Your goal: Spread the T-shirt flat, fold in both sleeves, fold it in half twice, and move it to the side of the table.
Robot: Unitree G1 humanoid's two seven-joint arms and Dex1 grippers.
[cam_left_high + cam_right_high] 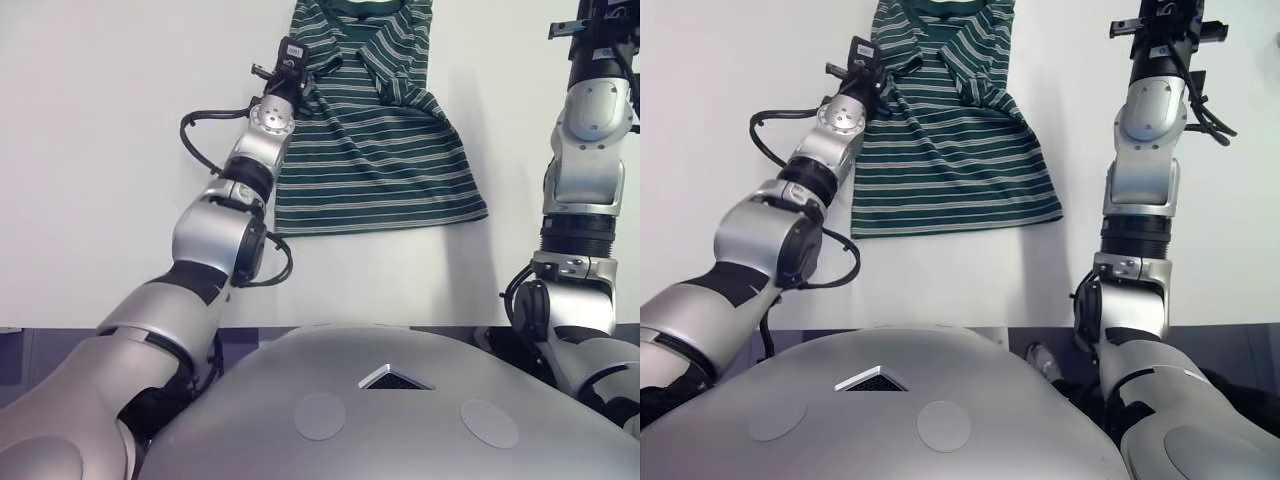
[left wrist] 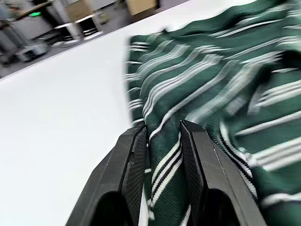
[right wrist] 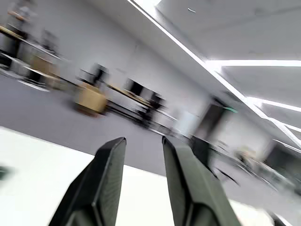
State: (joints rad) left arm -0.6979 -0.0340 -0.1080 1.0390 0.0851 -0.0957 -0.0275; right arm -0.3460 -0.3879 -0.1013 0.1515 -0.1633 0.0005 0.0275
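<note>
**At the Shirt's Left Edge, a Grip on the Sleeve**

On the white table [image 1: 100, 150], the green striped T-shirt [image 1: 375, 160] lies collar far, hem near, with its long axis running straight away from the robot. The left gripper [image 2: 163, 129] is clamped on fabric at the shirt's left side. The cloth spreads rightward from it, so the fold likely goes inward. The right gripper [image 3: 143, 141] hangs raised, well apart, its fingers parted and holding nothing.
</note>
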